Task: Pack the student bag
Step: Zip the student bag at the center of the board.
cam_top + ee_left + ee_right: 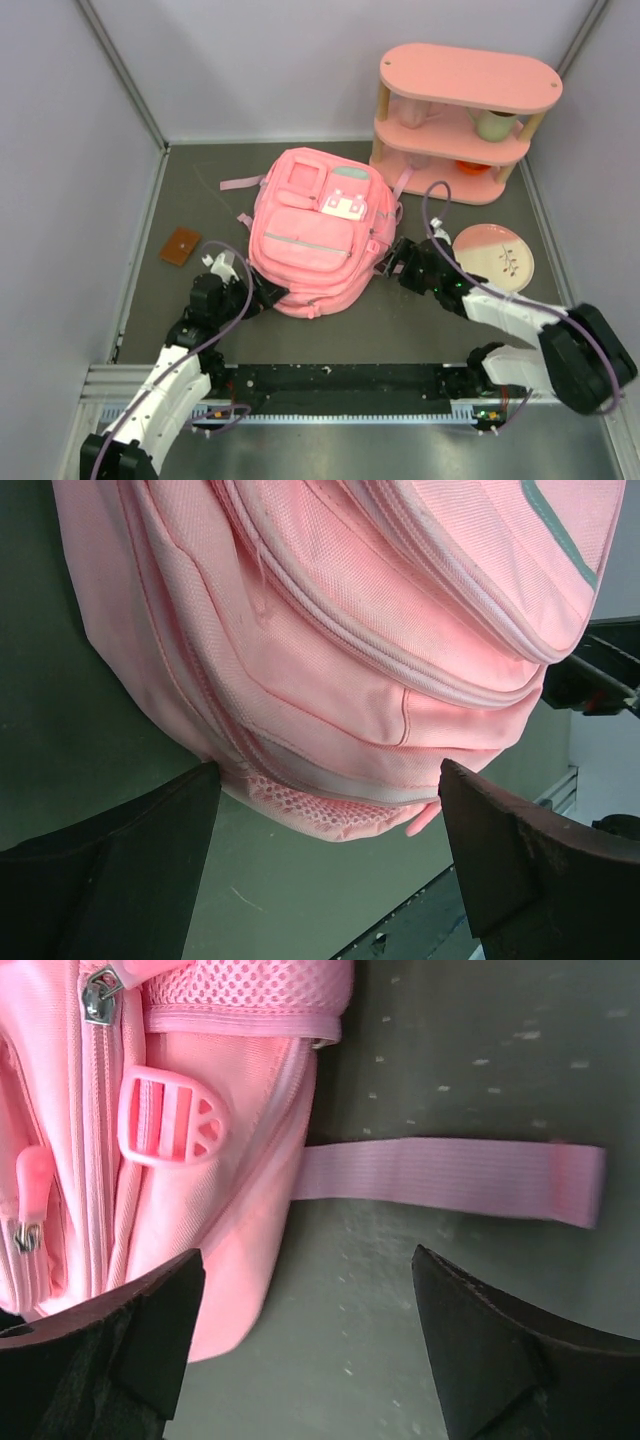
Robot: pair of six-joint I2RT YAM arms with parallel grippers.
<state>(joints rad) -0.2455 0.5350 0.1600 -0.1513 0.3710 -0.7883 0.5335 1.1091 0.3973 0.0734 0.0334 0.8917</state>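
1. One student bag [312, 235] lies flat on the desk [200, 190], front side up, roughly mid-desk, with its top end toward the arms.
2. Two arms reach in, one to each near corner of the bag.
3. The left hand [266, 294] sits at the bag's near-left corner. In the left wrist view, the left hand [325, 850] has its two fingers [120, 860] spread wide. The bag's rounded top [330, 710] fills the space ahead of them, and nothing is held.
4. The right hand [396, 257] is at the bag's right side. In the right wrist view, the right hand [305, 1350] is likewise spread apart and holds nothing. The bag's corner [200, 1210] is just beside one finger [110, 1350].
5. That view shows one pink buckle [170, 1117], two metal zip pulls [97, 995] and one loose strap [450, 1180] lying flat on the desk.
6. One pink shelf unit [465, 80] with three tiers stands at the far right.
7. One pink-and-white plate [493, 257] lies right of the bag.
8. One small brown card [180, 246] lies to the bag's left, well apart from it.
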